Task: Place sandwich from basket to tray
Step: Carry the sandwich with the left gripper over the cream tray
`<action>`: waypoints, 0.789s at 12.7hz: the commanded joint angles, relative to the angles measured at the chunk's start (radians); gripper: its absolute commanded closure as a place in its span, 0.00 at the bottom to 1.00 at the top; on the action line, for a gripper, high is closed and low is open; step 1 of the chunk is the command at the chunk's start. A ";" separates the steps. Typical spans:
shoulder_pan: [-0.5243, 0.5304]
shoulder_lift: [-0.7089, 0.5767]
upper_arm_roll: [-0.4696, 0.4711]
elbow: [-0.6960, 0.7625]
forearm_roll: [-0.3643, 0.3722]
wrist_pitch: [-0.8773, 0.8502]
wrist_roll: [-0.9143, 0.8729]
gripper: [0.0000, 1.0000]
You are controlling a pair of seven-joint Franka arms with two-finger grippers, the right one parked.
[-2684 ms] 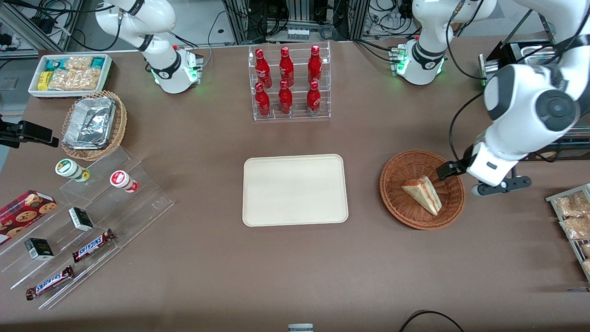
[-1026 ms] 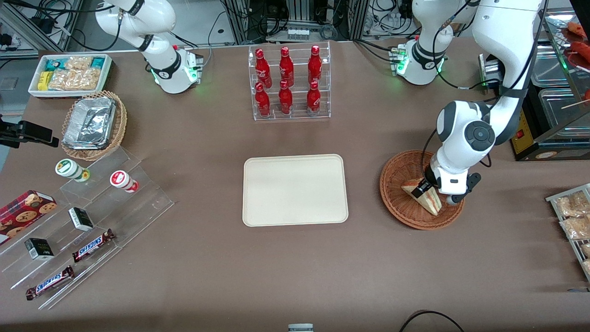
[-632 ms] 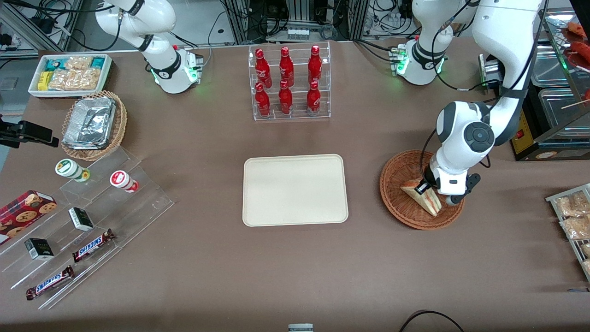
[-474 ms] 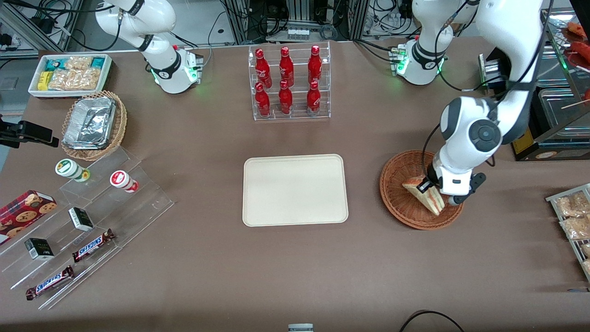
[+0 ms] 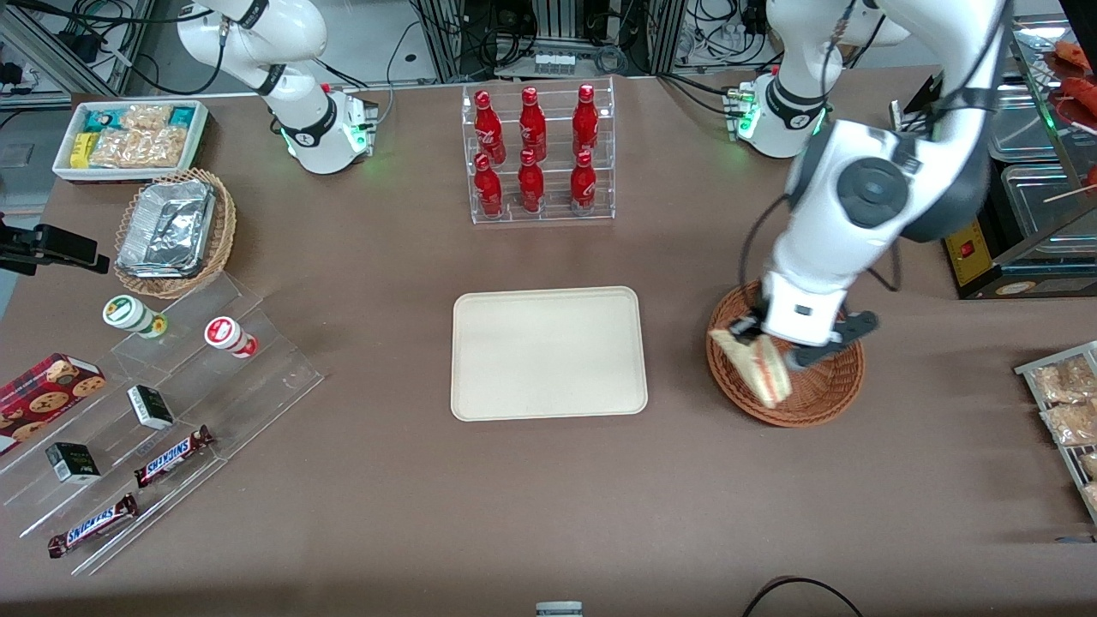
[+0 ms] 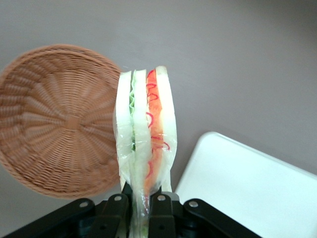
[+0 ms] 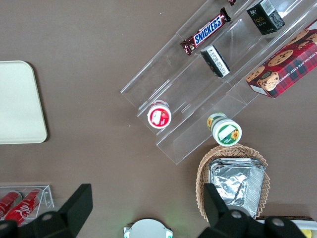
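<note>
My left gripper [image 5: 752, 340] is shut on the sandwich [image 5: 758, 368], a wedge of white bread with red and green filling, and holds it lifted above the tray-side rim of the reddish-brown wicker basket [image 5: 818, 398]. The left wrist view has the sandwich [image 6: 146, 134] clamped at its narrow end between the black fingers [image 6: 115, 214], with the basket [image 6: 54, 119] below, nothing lying in it. The cream tray [image 5: 548, 353] lies flat in the middle of the table, toward the parked arm from the basket; its corner [image 6: 247, 188] shows beneath the sandwich.
A clear rack of red bottles [image 5: 536, 154] stands farther from the front camera than the tray. A lighter basket of foil trays [image 5: 176, 231], a white snack bin [image 5: 128, 137] and clear display steps [image 5: 163, 411] lie toward the parked arm's end. Snack packets [image 5: 1067, 411] sit at the working arm's end.
The gripper came down into the basket, shut on the sandwich, then rose with it and carried it toward the tray; the basket now holds nothing.
</note>
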 commanded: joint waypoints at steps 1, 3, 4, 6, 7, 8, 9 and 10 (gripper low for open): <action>-0.119 0.112 0.010 0.135 0.021 -0.036 -0.009 1.00; -0.187 0.181 0.008 0.160 0.021 -0.014 0.008 1.00; -0.227 0.222 0.008 0.191 0.021 -0.001 0.008 1.00; -0.297 0.292 0.010 0.245 0.028 0.000 0.008 1.00; -0.327 0.328 0.010 0.254 0.047 0.002 0.008 1.00; -0.347 0.364 0.010 0.274 0.078 0.003 0.006 1.00; -0.353 0.396 0.008 0.292 0.090 0.020 0.008 1.00; -0.357 0.421 0.008 0.298 0.090 0.052 0.006 1.00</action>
